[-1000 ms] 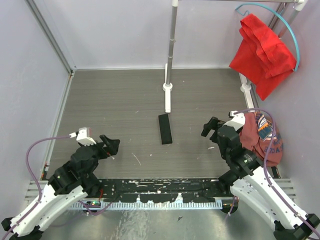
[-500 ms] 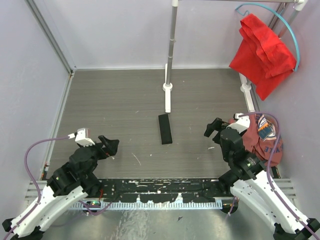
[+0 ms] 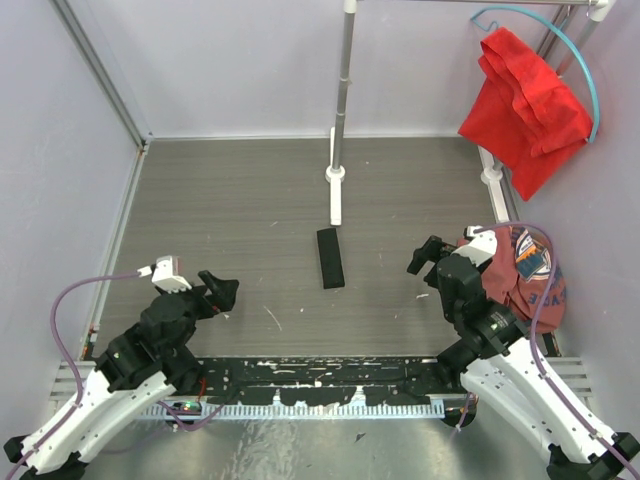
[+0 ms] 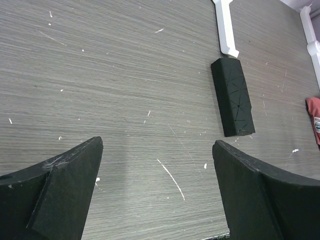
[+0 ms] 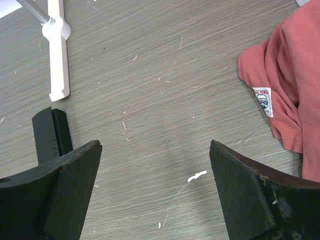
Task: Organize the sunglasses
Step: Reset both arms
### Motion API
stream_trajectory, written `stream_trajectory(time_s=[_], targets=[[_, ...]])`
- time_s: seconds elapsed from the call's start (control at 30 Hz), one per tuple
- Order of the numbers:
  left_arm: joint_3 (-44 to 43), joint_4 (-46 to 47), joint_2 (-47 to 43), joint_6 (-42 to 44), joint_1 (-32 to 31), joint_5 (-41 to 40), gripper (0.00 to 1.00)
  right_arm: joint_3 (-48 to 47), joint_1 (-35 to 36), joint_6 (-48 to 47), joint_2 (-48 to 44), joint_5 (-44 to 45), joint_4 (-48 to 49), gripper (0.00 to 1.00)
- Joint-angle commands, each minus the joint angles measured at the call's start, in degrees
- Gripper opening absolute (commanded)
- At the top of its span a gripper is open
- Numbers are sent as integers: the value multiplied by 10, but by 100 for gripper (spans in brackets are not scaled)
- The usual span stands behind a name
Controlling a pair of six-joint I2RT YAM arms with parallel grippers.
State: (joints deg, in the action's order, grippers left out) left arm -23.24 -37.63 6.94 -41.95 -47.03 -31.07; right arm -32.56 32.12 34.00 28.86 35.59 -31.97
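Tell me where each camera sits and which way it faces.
Top external: above, behind the bases, looking down on the table; left arm and right arm show.
Left wrist: on the left gripper, looking ahead across the table; its two fingers show.
Right wrist: same on the right gripper; its fingers show.
Shared: all see the black case.

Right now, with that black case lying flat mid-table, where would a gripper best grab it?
Probably across its narrow width, about halfway along, coming straight down from above. The black case lies flat, long and slim, so its two long sides offer parallel faces a gripper could span. Its far end sits right by the white stand foot, leaving less room there.
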Motion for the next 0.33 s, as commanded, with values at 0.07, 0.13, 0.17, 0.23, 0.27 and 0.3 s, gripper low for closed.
stream_trajectory(time_s=[0.07, 0.13, 0.17, 0.23, 0.27, 0.3], targets=[[6, 11, 6, 8, -1, -15, 98, -8, -1, 2, -6, 20, 13, 95], [7, 11, 5, 8, -1, -15, 98, -8, -1, 2, -8, 20, 14, 95], [7, 11, 4, 7, -1, -15, 98, -7, -1, 3, -8, 19, 14, 95], [8, 11, 5, 5, -1, -15, 98, -6, -1, 2, -7, 19, 15, 95], [9, 10, 5, 4, -2, -15, 98, -6, -1, 2, -6, 18, 15, 95], [7, 9, 6, 4, -1, -16, 98, -6, -1, 1, -6, 18, 15, 95]])
